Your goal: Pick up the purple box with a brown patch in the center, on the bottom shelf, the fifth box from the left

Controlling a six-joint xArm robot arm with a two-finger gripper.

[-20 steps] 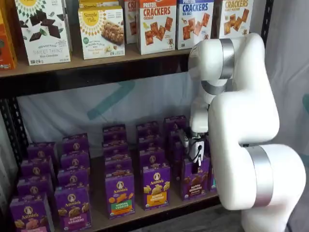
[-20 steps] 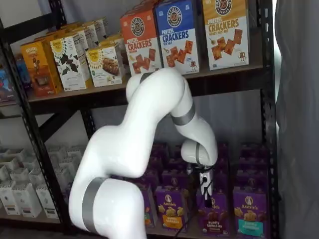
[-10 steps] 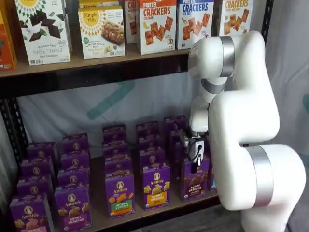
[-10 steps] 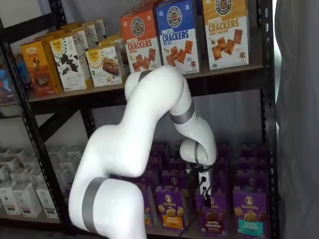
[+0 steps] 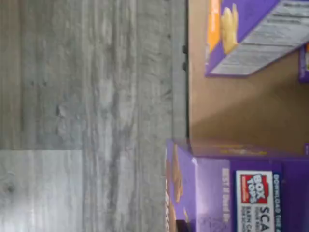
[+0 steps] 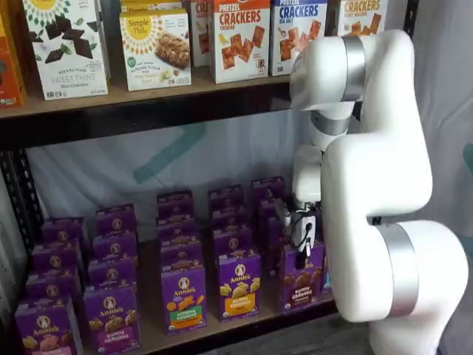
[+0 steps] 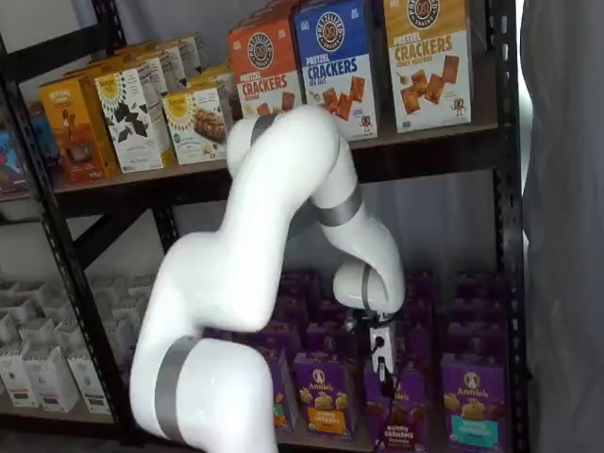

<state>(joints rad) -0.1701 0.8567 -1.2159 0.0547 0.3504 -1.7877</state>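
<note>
The purple box (image 6: 299,285) with the dark brown cookie picture stands at the front of the bottom shelf (image 6: 150,334). It shows in both shelf views (image 7: 401,425). My gripper (image 6: 298,260) is at its top edge, with the black fingers closed on it (image 7: 382,380). In the wrist view the box (image 5: 217,193) juts out past the shelf's front rail, over the grey floor (image 5: 96,96).
A purple carton with yellow crackers (image 6: 239,285) stands just left of the box, and a teal-banded one (image 7: 470,411) to its right. More purple cartons sit in rows behind. Cracker boxes (image 6: 240,37) fill the upper board. My white arm (image 6: 384,222) blocks the right side.
The gripper has closed on the box's top. The box has shifted forward over the shelf's front edge. The arm's elbow rose slightly.
</note>
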